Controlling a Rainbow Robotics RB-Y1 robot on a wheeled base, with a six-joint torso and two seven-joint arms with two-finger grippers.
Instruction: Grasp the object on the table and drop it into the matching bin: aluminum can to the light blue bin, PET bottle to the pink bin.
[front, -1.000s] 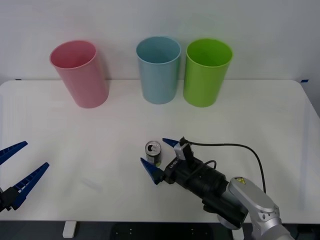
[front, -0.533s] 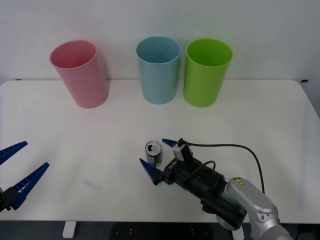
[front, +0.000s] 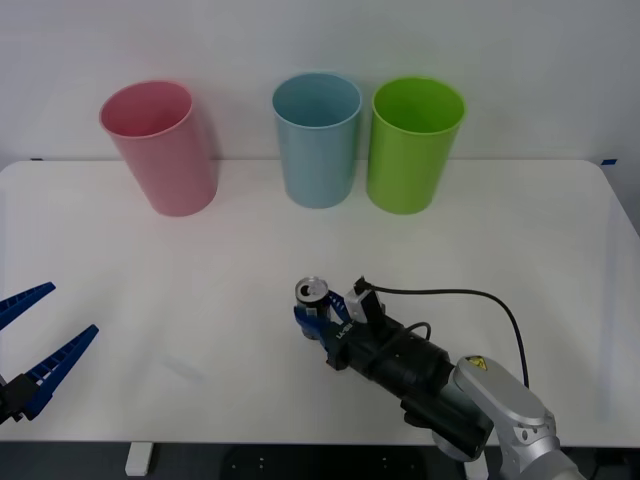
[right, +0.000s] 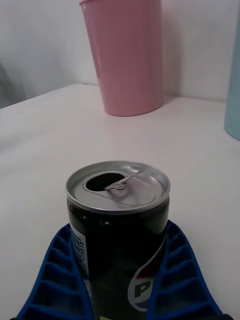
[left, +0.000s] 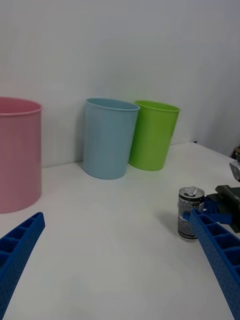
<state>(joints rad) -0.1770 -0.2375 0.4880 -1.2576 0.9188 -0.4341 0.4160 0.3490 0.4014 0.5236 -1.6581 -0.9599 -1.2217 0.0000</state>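
I see bright, even light from overhead across the table; it reads a muted greyish white in the front view. Shadows are faint: a soft grey smudge beside the can held in the right claw, and pale ones at the foot of the pink bin, the light blue bin and the green bin. In my right wrist view the can top catches a dull sheen, and the bin behind it is slightly soft. My left claw looks blurred up close.
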